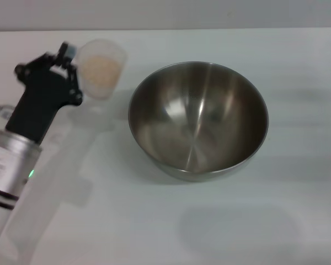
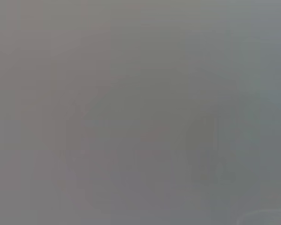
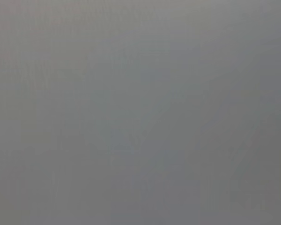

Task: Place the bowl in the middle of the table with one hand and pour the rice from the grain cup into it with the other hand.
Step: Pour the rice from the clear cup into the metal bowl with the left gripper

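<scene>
The steel bowl point(image 1: 197, 118) stands empty in the middle of the white table point(image 1: 298, 210). The translucent grain cup point(image 1: 101, 68) is to its left at the back, with a heap of pale rice point(image 1: 101, 69) inside. My left gripper point(image 1: 68, 55) is at the cup's left rim and grips it there. The cup seems to hang a little above the table, with its shadow below it. The right gripper is out of view. Both wrist views show only flat grey.
The left arm's black wrist and silver forearm point(image 1: 16, 149) reach in from the lower left. The table's back edge point(image 1: 209, 28) runs along the top of the head view.
</scene>
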Controlling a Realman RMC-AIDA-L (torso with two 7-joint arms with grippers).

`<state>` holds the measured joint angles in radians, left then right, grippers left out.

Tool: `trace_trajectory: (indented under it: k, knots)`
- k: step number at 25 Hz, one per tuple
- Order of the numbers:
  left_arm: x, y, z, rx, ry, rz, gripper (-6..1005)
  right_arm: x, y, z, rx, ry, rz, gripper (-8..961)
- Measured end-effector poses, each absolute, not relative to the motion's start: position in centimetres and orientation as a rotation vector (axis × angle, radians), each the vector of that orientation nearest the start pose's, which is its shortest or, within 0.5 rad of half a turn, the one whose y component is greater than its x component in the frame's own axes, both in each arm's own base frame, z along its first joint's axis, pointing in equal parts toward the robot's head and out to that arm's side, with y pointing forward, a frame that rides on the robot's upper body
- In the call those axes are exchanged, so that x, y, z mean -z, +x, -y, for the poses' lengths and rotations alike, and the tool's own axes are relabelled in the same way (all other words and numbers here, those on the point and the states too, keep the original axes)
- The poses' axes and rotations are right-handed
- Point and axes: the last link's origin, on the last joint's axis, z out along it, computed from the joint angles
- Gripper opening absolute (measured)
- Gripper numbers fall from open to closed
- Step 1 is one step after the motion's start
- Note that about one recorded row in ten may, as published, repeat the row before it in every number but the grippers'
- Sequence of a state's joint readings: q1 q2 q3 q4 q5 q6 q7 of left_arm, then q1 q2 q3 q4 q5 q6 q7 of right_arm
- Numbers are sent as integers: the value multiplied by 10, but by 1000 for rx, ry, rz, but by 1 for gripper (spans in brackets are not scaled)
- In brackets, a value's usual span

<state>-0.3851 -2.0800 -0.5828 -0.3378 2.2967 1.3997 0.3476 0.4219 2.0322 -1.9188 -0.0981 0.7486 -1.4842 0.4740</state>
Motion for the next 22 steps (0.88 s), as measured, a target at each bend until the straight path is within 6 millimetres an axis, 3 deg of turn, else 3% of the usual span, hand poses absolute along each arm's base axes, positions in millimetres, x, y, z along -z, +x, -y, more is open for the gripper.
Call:
trace_trajectory:
  k: [1, 4, 5, 7, 12, 13, 16, 19, 20, 22]
  knots:
    - [48, -248, -300, 661, -1716, -200, 29, -77, 339, -319, -1093, -1192, -515, 541]
    - [50, -241, -301, 629, -1706, -298, 29, -78, 340, -319, -1092, -1187, -512, 541]
    - [56, -227, -302, 545, -1675, -496, 29, -79, 340, -319, -1092, -1183, -512, 541]
    - [62, -214, -304, 456, -1633, -700, 29, -81, 341, -319, -1092, -1174, -511, 541]
    - [75, -197, -305, 305, -1527, -1052, 29, -81, 341, -319, -1095, -1171, -508, 541]
    - [82, -194, -303, 237, -1481, -1193, 29, -81, 341, -319, -1094, -1172, -507, 541]
    - [87, -194, -302, 166, -1430, -1316, 29, -81, 341, -318, -1094, -1174, -507, 542]
    - [87, -194, -302, 166, -1430, -1316, 29, -81, 341, -318, -1095, -1174, -505, 542]
    - [93, -194, -300, 81, -1366, -1435, 29, -81, 340, -318, -1096, -1174, -505, 542]
    - [93, -194, -300, 81, -1366, -1435, 29, -81, 340, -318, -1098, -1174, -502, 542]
